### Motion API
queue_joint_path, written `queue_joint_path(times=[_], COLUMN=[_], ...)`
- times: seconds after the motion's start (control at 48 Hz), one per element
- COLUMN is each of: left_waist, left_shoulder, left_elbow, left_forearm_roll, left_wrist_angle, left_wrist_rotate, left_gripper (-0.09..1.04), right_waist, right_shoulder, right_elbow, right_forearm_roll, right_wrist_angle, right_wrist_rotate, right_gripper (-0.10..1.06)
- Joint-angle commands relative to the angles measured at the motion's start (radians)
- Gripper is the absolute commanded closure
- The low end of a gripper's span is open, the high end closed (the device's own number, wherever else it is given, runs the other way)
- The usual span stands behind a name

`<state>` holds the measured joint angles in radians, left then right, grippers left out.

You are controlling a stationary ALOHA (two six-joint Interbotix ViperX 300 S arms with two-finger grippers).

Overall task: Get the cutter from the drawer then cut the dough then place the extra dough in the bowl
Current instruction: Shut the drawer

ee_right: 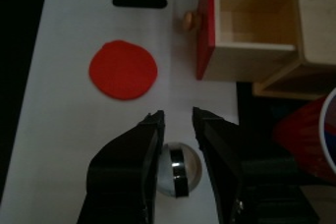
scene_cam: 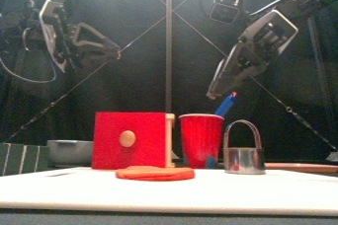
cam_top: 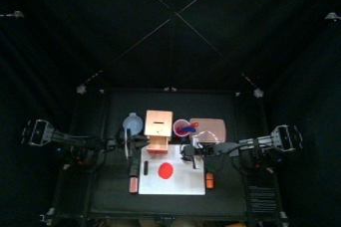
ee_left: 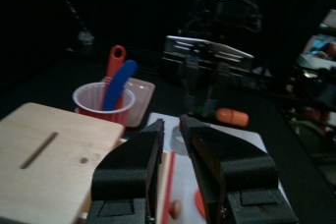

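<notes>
Right end effector (ee_right: 176, 116) above upright metal cutter (scene_cam: 242, 156) on white board (ee_right: 66, 159)

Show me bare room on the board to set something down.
Free: white board between dough and its grip hole, and between dough and cutter. Crowded: behind the board, where bowl, box and red cup line up.

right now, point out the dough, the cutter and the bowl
dough (scene_cam: 154, 173), front view, middle of the red disc's near edge
cutter (scene_cam: 243, 161), front view, the ring's metal wall
bowl (scene_cam: 69, 151), front view, its outer wall
</notes>
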<state>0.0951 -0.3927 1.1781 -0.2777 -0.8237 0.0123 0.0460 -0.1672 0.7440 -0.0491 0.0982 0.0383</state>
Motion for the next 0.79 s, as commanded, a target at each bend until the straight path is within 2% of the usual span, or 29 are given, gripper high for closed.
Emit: queue_joint_path(times=[0.021, 0.125, 0.271, 0.417, 0.5, 0.667, 0.792], left_waist=[0.067, 0.15, 0.284, 0.382, 0.448, 0.537, 0.545], left_shoulder=[-0.002, 0.0, 0.0, 0.014, 0.035, 0.13, 0.232], left_elbow=[-0.037, -0.069, -0.172, -0.311, -0.385, -0.526, -0.612], left_forearm_roll=[-0.018, -0.037, 0.002, 0.12, 0.186, 0.288, 0.36], left_wrist_angle=[-0.003, 0.038, 0.325, 0.611, 0.716, 0.945, 1.022], left_wrist_rotate=[0.002, 0.003, 0.006, 0.006, 0.006, 0.009, 0.011], left_gripper=[0.3, 0.31, 0.31, 0.31, 0.31, 0.31, 0.31], right_waist=[0.017, 0.025, 0.034, 0.04, 0.04, 0.043, 0.055], right_shoulder=[0.014, 0.043, 0.078, 0.106, 0.127, 0.187, 0.233], right_elbow=[-0.04, -0.057, -0.081, -0.098, -0.11, -0.158, -0.209], right_forearm_roll=[0.011, 0.008, -0.002, -0.025, -0.04, -0.044, -0.044], right_wrist_angle=[-0.005, -0.005, -0.005, -0.005, -0.009, -0.009, -0.009], right_wrist_rotate=[-0.005, -0.006, -0.02, -0.021, -0.014, -0.015, -0.02], right_gripper=[0.32, 0.37, 0.52, 0.7, 0.78, 0.8, 0.8])
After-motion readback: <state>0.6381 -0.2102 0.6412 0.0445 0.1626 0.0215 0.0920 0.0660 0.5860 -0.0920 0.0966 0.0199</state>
